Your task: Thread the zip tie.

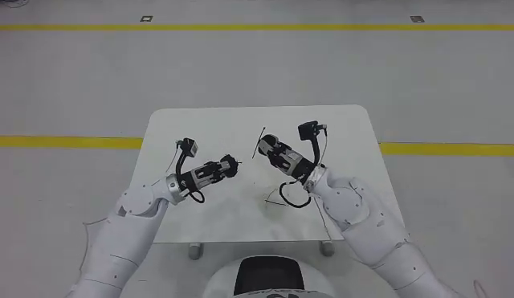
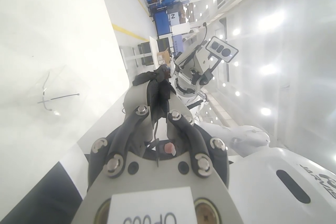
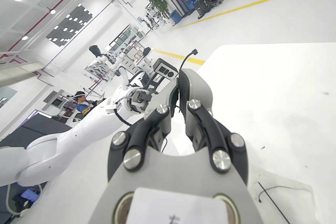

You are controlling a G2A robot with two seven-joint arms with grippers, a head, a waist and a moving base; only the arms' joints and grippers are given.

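R pincer [image 3: 179, 78] clamped on zip tie [image 3: 187, 60], head poking out beyond it; L pincer [image 2: 157, 83] closed.

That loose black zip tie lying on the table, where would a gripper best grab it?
Probably mid-strap on the black zip tie, coming straight down with a finger on either side. It lies flat, thin and straight, so only its narrow edges offer purchase, and a pale curved tie crosses one end, best avoided.

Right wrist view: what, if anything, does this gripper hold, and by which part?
The right gripper holds a zip tie by its strap; the head end sticks out.
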